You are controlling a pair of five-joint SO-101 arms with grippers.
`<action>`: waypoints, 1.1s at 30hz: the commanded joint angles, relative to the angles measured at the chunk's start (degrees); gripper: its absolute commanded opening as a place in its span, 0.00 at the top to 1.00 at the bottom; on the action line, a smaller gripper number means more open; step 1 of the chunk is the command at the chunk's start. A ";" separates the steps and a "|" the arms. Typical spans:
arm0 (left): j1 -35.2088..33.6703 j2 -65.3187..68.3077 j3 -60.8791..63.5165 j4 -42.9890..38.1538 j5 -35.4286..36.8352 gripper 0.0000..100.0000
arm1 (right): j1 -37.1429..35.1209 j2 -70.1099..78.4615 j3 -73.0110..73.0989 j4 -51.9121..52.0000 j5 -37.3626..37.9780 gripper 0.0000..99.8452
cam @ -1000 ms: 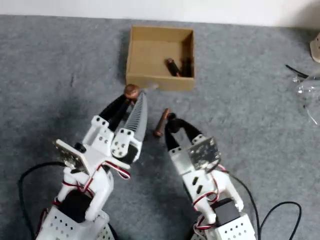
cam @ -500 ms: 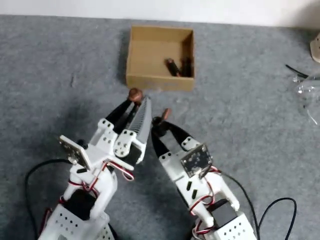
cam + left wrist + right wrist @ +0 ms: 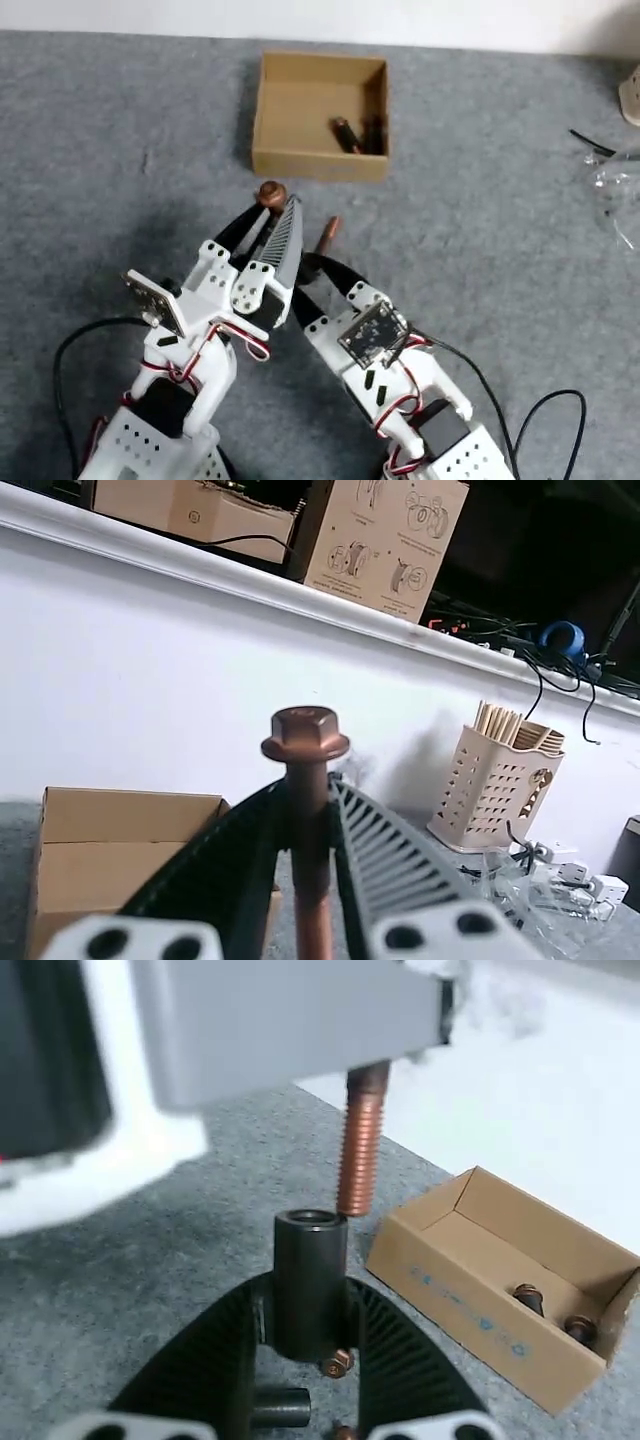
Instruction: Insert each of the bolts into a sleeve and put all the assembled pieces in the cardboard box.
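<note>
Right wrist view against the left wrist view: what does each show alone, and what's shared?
Right wrist only: the sleeve held upright in the right tool, the bolt's threaded tip near its mouth, two pieces inside the cardboard box. Left wrist only: the bolt's flanged head above the left tool, a beige holder of sticks. Shared: the bolt and the box.
</note>
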 commanded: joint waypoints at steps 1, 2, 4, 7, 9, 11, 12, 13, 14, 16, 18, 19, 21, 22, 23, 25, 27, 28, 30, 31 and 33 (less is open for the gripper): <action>1.19 -1.01 -0.13 -1.05 0.62 0.99 | -0.92 -1.19 4.35 -1.80 1.05 1.00; 1.19 -1.01 0.13 -1.05 0.62 0.99 | -0.84 -1.19 4.35 -1.80 1.05 1.00; 1.27 -1.01 0.13 -0.97 0.62 0.99 | 0.48 -1.19 4.18 -1.89 0.97 1.00; 2.77 -1.10 0.22 -0.26 0.62 0.99 | 2.07 -1.19 4.00 -1.89 0.97 1.00; 3.38 -1.10 -0.04 1.67 0.62 0.99 | 2.59 -1.19 4.00 -1.89 0.97 1.00; 3.38 -1.10 -0.04 2.55 0.62 0.99 | 2.77 -1.19 4.18 -1.89 0.97 1.00; 3.38 -1.10 -0.04 2.64 0.62 0.99 | 2.77 -1.19 4.26 -1.89 1.05 1.00; 3.38 -1.10 0.04 2.64 0.62 0.99 | 2.77 -1.19 4.26 -1.89 1.05 1.00; 3.38 -1.10 0.13 2.73 0.62 0.99 | 2.77 -1.19 4.26 -1.89 1.05 1.00; 3.38 -1.10 0.13 3.43 0.62 0.99 | 3.21 -1.19 4.18 -1.89 1.14 1.00; 3.38 -1.10 0.13 3.60 0.62 0.99 | 3.38 -1.19 4.09 -1.89 1.14 1.00; 3.38 -1.10 0.13 3.78 0.62 0.99 | 3.38 -1.19 4.09 -1.89 1.14 1.00; 3.38 -1.10 0.22 3.96 0.62 0.99 | 3.38 -1.19 4.18 -1.89 1.14 1.00; 3.38 -1.10 0.22 4.48 0.62 0.99 | 3.38 -1.19 4.09 -1.89 1.14 1.00; 3.38 -1.10 0.22 4.84 0.62 0.99 | 3.38 -1.19 4.09 -1.89 1.23 1.00; 3.38 -1.10 0.31 5.01 0.62 0.99 | 4.18 -1.19 4.09 -1.89 1.23 1.00; 3.47 -1.10 0.75 5.54 0.62 0.99 | 5.41 -1.19 4.00 -1.89 1.05 1.00; 3.47 -1.10 1.01 5.80 0.62 0.99 | 6.11 -1.19 3.91 -1.89 0.97 1.00; 3.91 -1.10 1.98 5.80 0.62 0.99 | 7.16 -1.19 3.91 -1.89 0.88 1.00; 4.09 -1.10 2.51 5.80 0.62 0.99 | 7.43 -1.19 3.91 -1.89 0.88 1.00; 5.05 -1.10 3.56 5.80 0.44 0.99 | 7.78 -1.19 3.91 -1.89 0.88 1.00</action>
